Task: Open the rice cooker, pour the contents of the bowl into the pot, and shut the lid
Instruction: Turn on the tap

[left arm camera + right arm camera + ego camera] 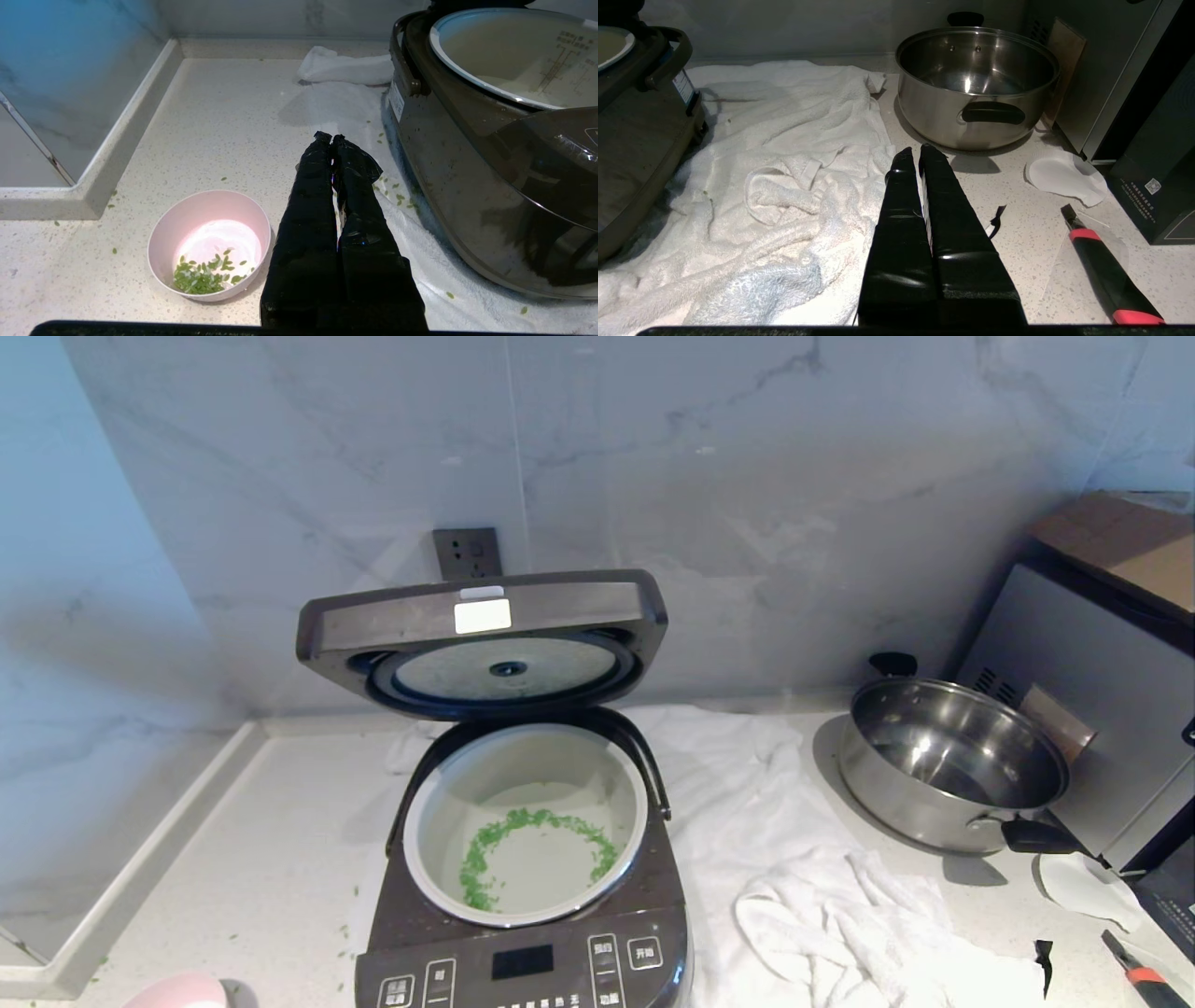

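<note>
Two pincers, both pressed narrow and holding nothing: the left pincer [331,138] hangs well above the speckled pale stone table [224,121], the right pincer [920,151] over the rumpled white towel [784,154].

Nearest, just beside the left pincer, sits the small round pale pink bowl [210,242], upright on the table, mouth up. A little heap of bright green chopped bits [201,277] lies against one side of its floor. It looks light, smooth and likely slippery; the thin rim seems the place to pinch.

Next, the big dark brown-grey rice cooker [527,943], control panel facing the robot. It looks heavy and unlikely to shift under a push. Its round whitish inner pot [526,821] opens straight up, with a ring of green flakes [485,859] on its bottom. More flakes are scattered on the table beside the cooker.

Behind that, the dark hinged lid [481,616] stands raised at the back, silvery underside tilted toward the robot, its long edge running side to side. It is stiff and hinged, so I judge a downward press on the front edge, near the white latch, would swing it forward.

Farther right stands a shiny steel pan with black handles [952,765].
</note>
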Tool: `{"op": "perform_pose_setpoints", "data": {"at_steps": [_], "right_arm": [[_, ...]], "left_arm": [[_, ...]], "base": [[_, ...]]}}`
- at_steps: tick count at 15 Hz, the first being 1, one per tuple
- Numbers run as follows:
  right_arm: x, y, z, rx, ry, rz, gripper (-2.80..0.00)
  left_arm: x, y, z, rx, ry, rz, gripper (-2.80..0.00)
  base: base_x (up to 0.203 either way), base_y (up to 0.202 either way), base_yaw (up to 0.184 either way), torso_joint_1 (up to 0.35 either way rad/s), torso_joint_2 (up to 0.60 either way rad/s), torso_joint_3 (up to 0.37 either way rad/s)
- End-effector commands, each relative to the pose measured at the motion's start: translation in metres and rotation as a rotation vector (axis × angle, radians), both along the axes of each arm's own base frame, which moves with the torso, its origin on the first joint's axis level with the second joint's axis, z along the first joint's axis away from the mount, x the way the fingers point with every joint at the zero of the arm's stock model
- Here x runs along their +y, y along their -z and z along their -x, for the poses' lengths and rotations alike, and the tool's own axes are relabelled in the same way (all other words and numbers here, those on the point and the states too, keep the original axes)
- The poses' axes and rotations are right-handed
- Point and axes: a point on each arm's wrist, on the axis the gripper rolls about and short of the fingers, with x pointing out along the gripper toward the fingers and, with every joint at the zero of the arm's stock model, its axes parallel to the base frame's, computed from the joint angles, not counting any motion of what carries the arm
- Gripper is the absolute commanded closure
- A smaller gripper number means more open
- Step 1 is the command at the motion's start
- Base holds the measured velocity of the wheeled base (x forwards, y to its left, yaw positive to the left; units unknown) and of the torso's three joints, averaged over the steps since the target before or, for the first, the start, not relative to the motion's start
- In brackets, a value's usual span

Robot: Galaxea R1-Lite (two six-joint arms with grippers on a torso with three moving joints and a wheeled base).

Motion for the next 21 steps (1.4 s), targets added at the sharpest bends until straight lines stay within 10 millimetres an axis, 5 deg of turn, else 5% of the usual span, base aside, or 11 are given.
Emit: {"op": "perform_pose_setpoints", "data": {"at_steps": [1,13,21], "right_arm": [[0.0,-0.0001,-0.0002,0.002,-0.001,0.001,0.0],[0.0,-0.0001,-0.0002,0.002,-0.001,-0.001,0.0],[0.0,-0.0001,-0.0002,0.002,-0.001,-0.002,0.0]], "left_arm": [[0.0,-0.0001,0.0,0.0,-0.001,0.0,0.0],[0.0,0.0003,-0.0001,0.001,-0.001,0.0,0.0],[0.0,0.0002,0.0,0.001,-0.002,0.0,0.0]], "base": [[0.0,0.0,0.0,0.0,0.0,0.0],[-0.006,0.0,0.0,0.0,0.0,0.001],[-0.191,0.0,-0.001,0.002,0.01,0.004]]}}
